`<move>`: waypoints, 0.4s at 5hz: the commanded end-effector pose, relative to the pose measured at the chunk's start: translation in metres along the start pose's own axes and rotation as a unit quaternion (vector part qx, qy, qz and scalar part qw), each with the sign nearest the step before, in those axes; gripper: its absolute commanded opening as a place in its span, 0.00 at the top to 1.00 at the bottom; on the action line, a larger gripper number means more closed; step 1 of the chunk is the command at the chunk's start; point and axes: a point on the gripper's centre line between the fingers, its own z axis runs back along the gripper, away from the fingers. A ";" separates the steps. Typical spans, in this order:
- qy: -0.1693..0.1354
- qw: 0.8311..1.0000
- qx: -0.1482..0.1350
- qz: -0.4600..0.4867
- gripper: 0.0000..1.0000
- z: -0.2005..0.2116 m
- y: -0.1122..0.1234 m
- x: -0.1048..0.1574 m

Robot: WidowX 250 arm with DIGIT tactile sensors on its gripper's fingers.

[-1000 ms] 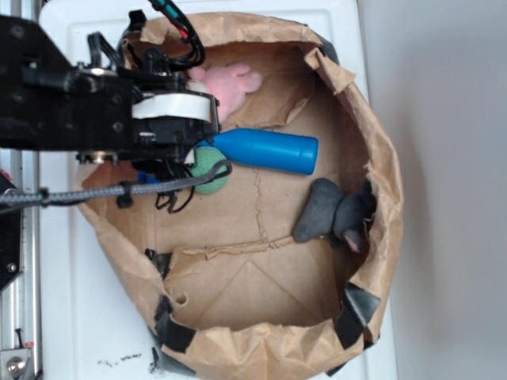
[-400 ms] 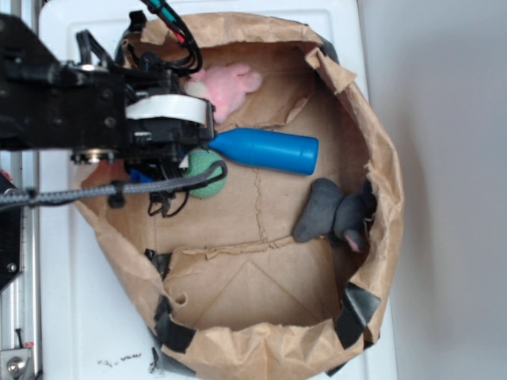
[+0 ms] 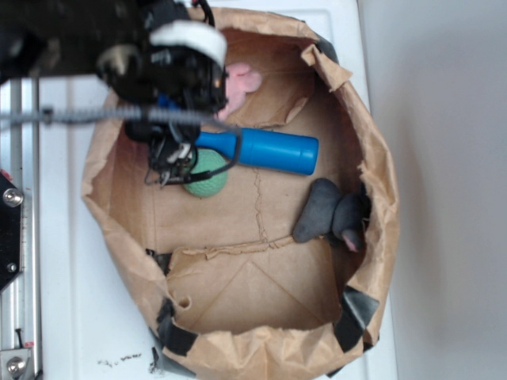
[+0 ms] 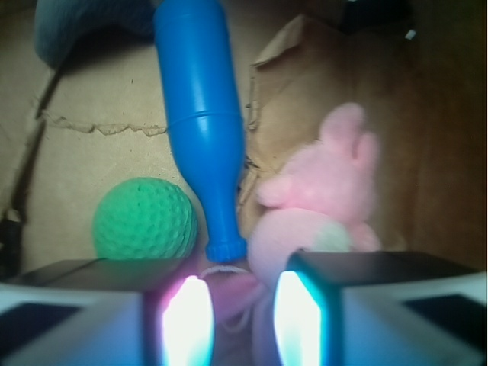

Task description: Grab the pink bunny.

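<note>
Robot lab; paper bag (image 3: 372, 198) taped on white tabletop (image 3: 79, 301)

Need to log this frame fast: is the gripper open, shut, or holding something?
Gripper: open, holding nothing; the small light-pink plush bunny lies just ahead, overlapping the right finger in the wrist view.

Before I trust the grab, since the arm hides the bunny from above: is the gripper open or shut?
Open. In the wrist view the gripper shows a gap between its fingers, with the pink bunny just ahead, not clamped.
</note>
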 end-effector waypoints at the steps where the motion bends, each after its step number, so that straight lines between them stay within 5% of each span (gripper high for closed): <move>1: -0.013 0.996 0.021 0.083 0.00 0.003 0.059 0.016; 2: -0.014 0.992 0.066 0.106 0.00 -0.009 0.057 0.030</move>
